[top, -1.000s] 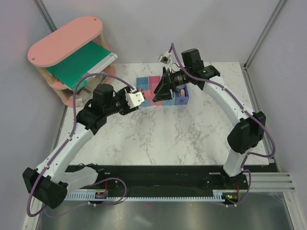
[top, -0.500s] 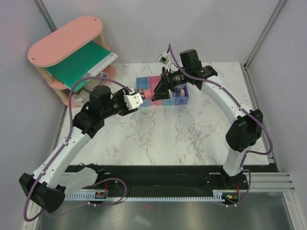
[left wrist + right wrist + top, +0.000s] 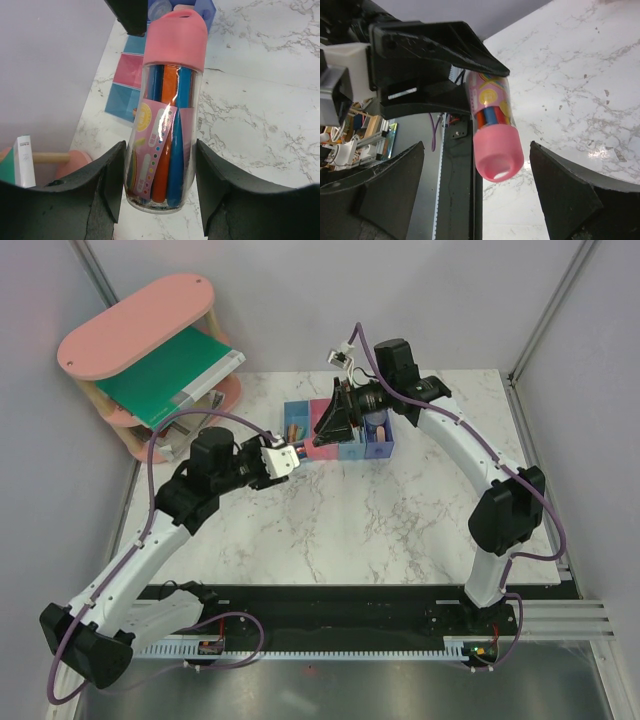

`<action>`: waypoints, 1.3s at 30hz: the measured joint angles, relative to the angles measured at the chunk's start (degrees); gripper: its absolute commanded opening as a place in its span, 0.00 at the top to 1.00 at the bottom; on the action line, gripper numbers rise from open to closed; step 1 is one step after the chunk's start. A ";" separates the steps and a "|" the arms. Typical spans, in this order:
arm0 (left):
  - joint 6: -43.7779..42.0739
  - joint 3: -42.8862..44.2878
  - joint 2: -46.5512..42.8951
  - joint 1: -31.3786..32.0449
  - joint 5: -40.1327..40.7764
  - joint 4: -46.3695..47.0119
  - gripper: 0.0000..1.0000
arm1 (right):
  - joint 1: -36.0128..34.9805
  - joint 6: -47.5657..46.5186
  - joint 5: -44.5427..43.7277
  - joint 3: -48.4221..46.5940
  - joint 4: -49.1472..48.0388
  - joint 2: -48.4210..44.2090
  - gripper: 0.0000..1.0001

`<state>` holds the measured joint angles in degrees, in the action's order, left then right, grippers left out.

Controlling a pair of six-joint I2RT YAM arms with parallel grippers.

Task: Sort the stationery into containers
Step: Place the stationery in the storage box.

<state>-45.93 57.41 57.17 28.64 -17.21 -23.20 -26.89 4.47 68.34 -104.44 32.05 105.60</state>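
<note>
The white marble-patterned table (image 3: 380, 520) is carrying a joined row of four small bins (image 3: 318, 447) near its far edge, running light blue, pink, light blue, dark blue from left to right. A pink oval-topped shelf (image 3: 130, 325) is standing at the far left corner, with a green book (image 3: 165, 375) lying tilted on its tier.

Pink-capped clear pen tube (image 3: 167, 125) held just before the bins (image 3: 378, 448).

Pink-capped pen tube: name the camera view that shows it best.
Left wrist. The pink-capped pen tube fills the frame, blue and orange pens and label plain, held in the left gripper. Right wrist shows it cap-first, its far end hidden behind that gripper. In top external it is small and partly covered.
</note>
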 measured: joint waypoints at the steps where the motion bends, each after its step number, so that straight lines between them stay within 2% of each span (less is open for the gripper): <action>1: -0.02 -0.39 0.00 0.09 -0.07 0.26 0.98 | -0.02 0.59 0.46 -0.04 -0.61 0.04 0.08; 19: 0.00 -0.94 0.76 1.75 -1.09 5.92 0.98 | -0.37 2.86 1.88 -0.04 -3.48 0.26 0.08; 28: -0.02 -0.28 0.81 2.10 -0.85 7.06 0.98 | -0.37 2.86 1.90 0.81 -4.33 0.37 0.12; 36: -0.02 0.72 0.90 2.12 -0.83 7.78 0.98 | -0.39 2.95 1.90 1.25 -4.33 0.39 0.25; 39: -0.04 0.74 1.05 2.25 -0.81 7.98 0.98 | -0.44 3.37 1.92 1.25 -4.52 0.39 0.40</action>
<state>-45.98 58.15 58.22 30.89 -18.02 -15.22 -27.33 7.84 70.26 -103.20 27.53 106.00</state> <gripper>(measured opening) 0.598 0.708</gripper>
